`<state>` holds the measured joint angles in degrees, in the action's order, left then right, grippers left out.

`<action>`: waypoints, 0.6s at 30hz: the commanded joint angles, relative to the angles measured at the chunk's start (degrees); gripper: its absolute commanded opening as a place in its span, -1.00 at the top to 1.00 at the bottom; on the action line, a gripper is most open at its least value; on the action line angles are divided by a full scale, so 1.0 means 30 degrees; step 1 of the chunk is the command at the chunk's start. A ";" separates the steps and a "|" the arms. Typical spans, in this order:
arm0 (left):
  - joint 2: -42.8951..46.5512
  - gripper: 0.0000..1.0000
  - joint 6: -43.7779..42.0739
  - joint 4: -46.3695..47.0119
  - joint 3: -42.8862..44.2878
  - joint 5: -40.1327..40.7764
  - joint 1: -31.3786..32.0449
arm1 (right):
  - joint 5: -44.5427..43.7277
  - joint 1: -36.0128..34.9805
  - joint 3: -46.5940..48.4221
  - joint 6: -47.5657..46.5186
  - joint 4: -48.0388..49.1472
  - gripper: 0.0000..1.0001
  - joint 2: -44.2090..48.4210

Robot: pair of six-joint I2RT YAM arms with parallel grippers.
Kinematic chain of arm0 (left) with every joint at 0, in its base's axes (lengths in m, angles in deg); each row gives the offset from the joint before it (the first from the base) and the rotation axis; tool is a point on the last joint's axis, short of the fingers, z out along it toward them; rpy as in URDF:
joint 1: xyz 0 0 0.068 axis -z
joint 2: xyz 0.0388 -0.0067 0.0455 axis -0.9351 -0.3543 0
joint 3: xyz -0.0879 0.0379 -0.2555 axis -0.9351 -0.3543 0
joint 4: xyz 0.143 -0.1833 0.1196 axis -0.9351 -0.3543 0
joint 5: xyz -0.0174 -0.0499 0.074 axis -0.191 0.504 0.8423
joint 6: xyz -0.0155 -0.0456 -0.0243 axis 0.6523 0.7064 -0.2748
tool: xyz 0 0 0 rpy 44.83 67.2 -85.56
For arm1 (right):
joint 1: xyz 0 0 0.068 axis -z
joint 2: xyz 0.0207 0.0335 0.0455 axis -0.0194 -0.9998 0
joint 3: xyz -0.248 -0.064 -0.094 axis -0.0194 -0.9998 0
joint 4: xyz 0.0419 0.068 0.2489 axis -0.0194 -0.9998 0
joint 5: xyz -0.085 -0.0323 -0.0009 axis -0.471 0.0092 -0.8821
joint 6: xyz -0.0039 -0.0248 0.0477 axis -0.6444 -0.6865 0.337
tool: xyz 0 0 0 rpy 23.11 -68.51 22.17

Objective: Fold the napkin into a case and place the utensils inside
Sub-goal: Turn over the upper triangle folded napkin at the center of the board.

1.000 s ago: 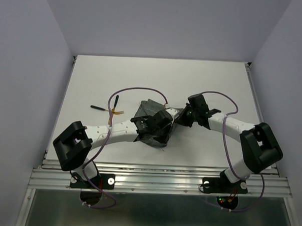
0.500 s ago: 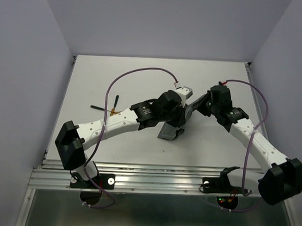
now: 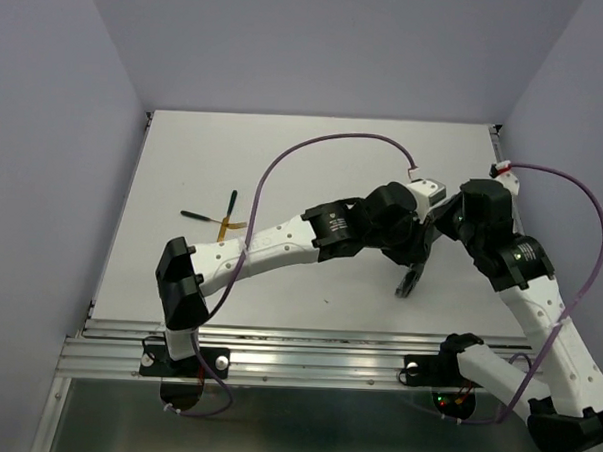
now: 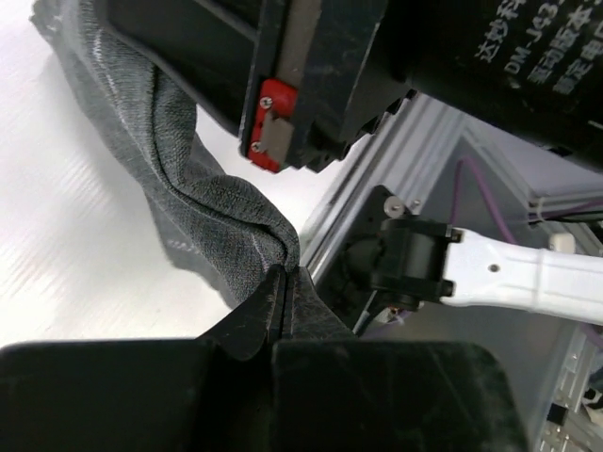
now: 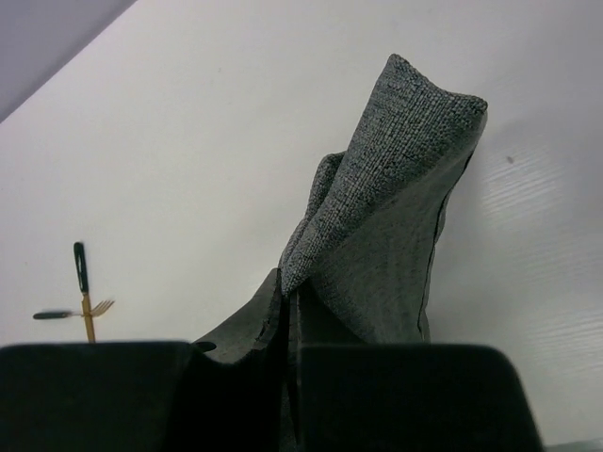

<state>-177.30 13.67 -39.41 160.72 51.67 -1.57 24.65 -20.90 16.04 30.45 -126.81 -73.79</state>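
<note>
Sagging coarse-woven grey napkin [image 5: 396,207], bunched

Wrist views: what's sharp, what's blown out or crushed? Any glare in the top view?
Left wrist view: napkin weave sharp, table blown out to near white, fingers a featureless black. Right wrist view: napkin crisp, distant utensils small but readable. Top external view: flat, even light, no glare or hard shadows.

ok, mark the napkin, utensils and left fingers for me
napkin [image 5: 396,179]: right wrist view, raised fold of the cloth.
utensils [image 3: 225,221]: top view, where the pieces cross.
left fingers [image 4: 247,331]: left wrist view, one finger near its tip.
</note>
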 commanded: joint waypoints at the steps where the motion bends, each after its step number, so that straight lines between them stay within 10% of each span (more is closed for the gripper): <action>1: -0.0393 1.00 0.0151 -0.0268 0.2532 -0.0719 0.0933 | -0.2896 0.0152 0.1954 -0.0800 -0.2991 0.99 0.1234; 9: -0.1275 1.00 0.0533 0.0371 0.3918 -0.1832 0.1874 | -0.4688 0.0152 0.4330 -0.1620 -0.6572 0.99 0.1677; 18: 0.1271 1.00 0.1587 0.5992 -0.3491 -0.4614 -0.0141 | -0.2670 0.0152 0.5005 -0.3963 -0.4467 0.99 -0.2625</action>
<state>-178.98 16.10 -29.13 157.13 44.94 1.69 15.32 -20.90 28.98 22.58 -146.31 -75.29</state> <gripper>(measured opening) 0.029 0.038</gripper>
